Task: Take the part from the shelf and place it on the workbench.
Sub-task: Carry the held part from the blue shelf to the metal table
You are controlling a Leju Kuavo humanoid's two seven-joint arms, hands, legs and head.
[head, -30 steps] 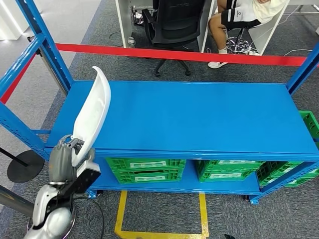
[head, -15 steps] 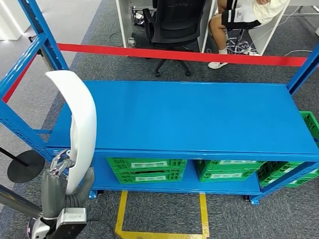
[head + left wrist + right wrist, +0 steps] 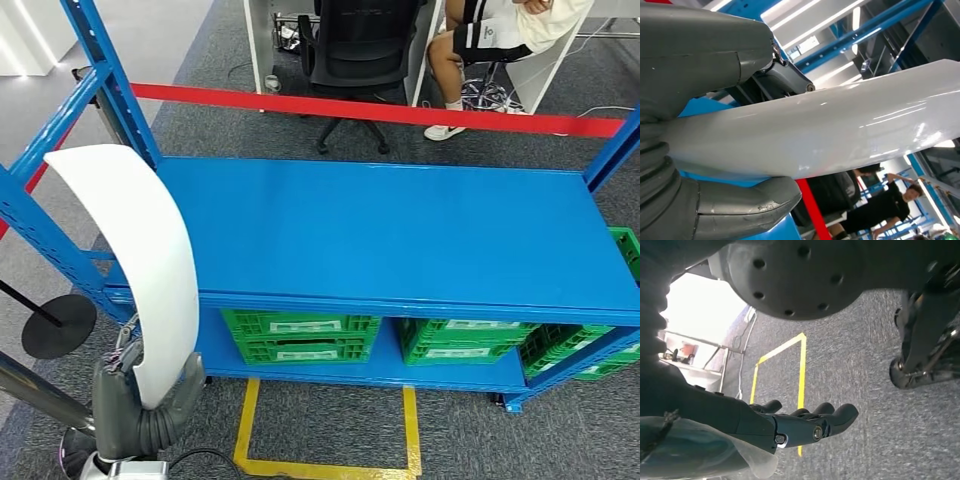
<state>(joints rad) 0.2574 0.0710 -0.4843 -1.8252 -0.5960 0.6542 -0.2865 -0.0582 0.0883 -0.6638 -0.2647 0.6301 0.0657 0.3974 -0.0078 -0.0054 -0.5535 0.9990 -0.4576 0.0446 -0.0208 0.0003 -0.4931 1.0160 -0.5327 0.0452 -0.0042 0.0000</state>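
Now aloft: left robot hand (image 3: 140,410) clamps the white curved part (image 3: 143,255).
Right robot hand (image 3: 806,422) hangs empty, fingers apart, over grey carpet (image 3: 866,390); the part rises before the blue shelf's (image 3: 392,230) left corner.

Part (image 3: 147,260) in left robot hand (image 3: 140,410), before shelf (image 3: 392,235); crates (image 3: 302,337) beneath.

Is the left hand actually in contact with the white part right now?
Touching. In the left wrist view the left hand has its thumb and fingers pressed against both faces of the white part, no gap. The head view agrees.
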